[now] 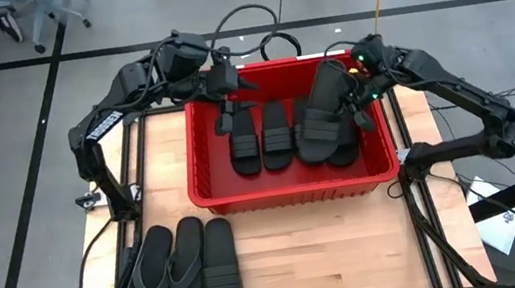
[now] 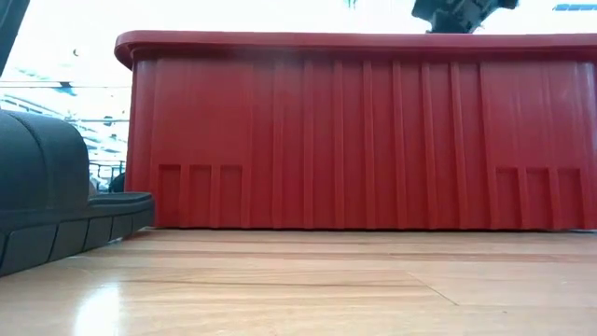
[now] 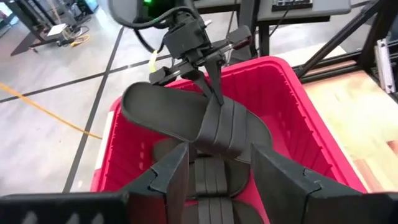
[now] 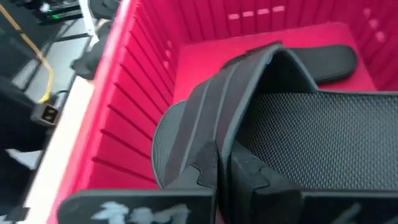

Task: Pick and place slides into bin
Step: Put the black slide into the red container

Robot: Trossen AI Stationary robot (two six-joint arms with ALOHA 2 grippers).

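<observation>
The red bin point(image 1: 294, 187) stands mid-table with two black slides point(image 1: 259, 140) lying flat side by side in its left half. A third slide point(image 1: 323, 109) hangs tilted over the bin's right half, with my right gripper point(image 1: 359, 99) shut on it, above another slide point(image 1: 348, 154) on the bin floor. My left gripper point(image 3: 217, 180) hovers open over the bin's far left part, nothing between its fingers. Two flip-flops and one more slide point(image 1: 184, 267) lie side by side on the table's near left. My right gripper pinches the slide's ribbed band strap at its edge point(image 4: 211, 148) between its two shut fingers point(image 3: 210, 84). It comes slanting down from the bin's far right side. The slide hangs tilted, one end high point(image 3: 140, 102) and the other low inside the bin; whether that low end touches the slide beneath, I cannot tell.
The bin's tall slotted wall point(image 2: 354, 140) fills the low view, with one slide point(image 2: 56, 201) on the table at its left. Bare wood lies in front of the bin and to its near right. Cables lie on the floor beyond the far edge.
</observation>
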